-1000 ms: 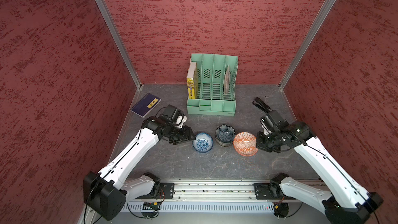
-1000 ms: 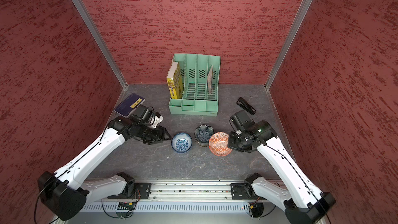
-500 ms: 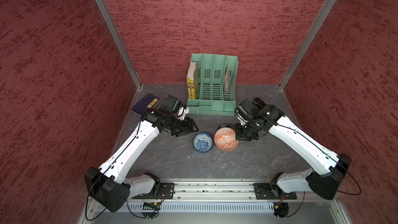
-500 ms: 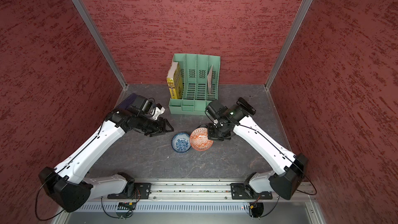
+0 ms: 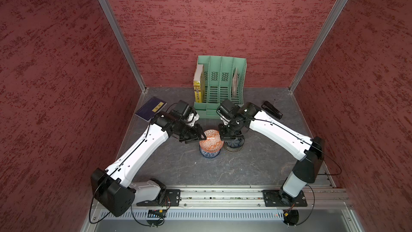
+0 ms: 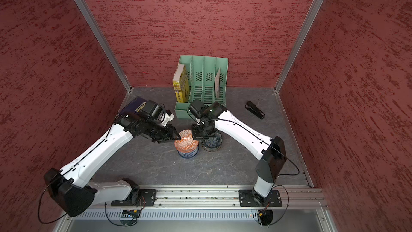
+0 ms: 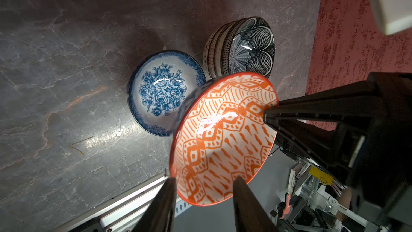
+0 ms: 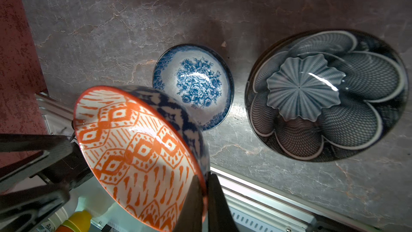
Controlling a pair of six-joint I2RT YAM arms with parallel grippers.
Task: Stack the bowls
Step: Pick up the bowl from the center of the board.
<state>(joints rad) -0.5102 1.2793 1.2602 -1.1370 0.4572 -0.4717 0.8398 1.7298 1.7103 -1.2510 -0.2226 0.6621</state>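
Note:
My right gripper [image 8: 204,188] is shut on the rim of the orange-white diamond bowl [image 8: 138,148] and holds it tilted in the air. In both top views this bowl [image 5: 211,142] [image 6: 186,142] hangs over the blue-white flowered bowl [image 5: 209,154] [image 7: 160,90] on the table. My left gripper [image 7: 204,188] is open astride the opposite rim, one finger inside the bowl and one outside. The dark scalloped flower bowl [image 5: 234,147] [image 8: 323,94] tops a stack of bowls just right of them.
A green file holder [image 5: 219,85] with a yellow book stands at the back wall. A blue notebook [image 5: 151,108] lies back left and a black stapler [image 5: 272,109] back right. Red walls enclose three sides and a metal rail [image 5: 223,194] runs along the front.
My right arm lifted the orange-white bowl and carried it left past the dark stack to above the blue-white bowl. My left gripper moved in onto the bowl's other rim, its jaws narrowing.

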